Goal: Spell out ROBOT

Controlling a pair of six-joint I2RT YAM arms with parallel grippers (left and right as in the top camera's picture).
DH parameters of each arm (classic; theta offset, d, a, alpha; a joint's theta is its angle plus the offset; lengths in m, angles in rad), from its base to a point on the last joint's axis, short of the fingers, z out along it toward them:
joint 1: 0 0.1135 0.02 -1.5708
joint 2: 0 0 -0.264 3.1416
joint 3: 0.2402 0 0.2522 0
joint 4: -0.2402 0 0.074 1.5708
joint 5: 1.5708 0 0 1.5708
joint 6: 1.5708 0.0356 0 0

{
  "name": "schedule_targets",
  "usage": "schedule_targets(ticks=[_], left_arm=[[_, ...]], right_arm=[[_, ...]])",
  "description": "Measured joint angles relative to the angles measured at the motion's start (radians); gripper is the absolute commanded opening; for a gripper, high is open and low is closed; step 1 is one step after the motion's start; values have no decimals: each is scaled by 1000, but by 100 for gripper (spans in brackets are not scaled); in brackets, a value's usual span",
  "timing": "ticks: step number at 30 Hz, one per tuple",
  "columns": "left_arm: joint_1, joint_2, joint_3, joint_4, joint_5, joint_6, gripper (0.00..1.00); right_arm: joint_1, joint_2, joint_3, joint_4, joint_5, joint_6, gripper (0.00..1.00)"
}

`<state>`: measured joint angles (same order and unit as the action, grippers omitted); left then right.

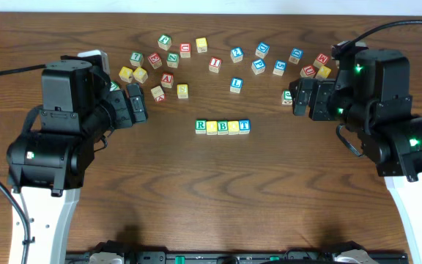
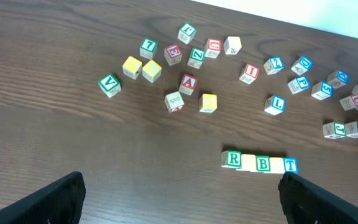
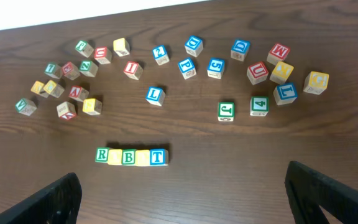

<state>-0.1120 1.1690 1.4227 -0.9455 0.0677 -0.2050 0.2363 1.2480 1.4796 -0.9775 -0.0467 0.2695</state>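
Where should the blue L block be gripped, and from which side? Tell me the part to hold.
Take the blue L block by two opposite flat side faces, coming straight down from above. It is a cube resting flat on the table with the letter facing up. Nothing touches it, so the fingers should have room on either pair of sides.

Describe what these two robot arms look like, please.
Both are chunky black motor housings on white lower links. The left arm and right arm show small green lights, and thin black cables trail off. The fingers are plain matte black.
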Motion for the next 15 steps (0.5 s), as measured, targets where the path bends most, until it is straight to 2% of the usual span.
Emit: schedule_targets(ticks=[15], left_arm=[[0,2,0,0,0,0,98]], right_arm=[[0,2,0,-43,8,0,99]])
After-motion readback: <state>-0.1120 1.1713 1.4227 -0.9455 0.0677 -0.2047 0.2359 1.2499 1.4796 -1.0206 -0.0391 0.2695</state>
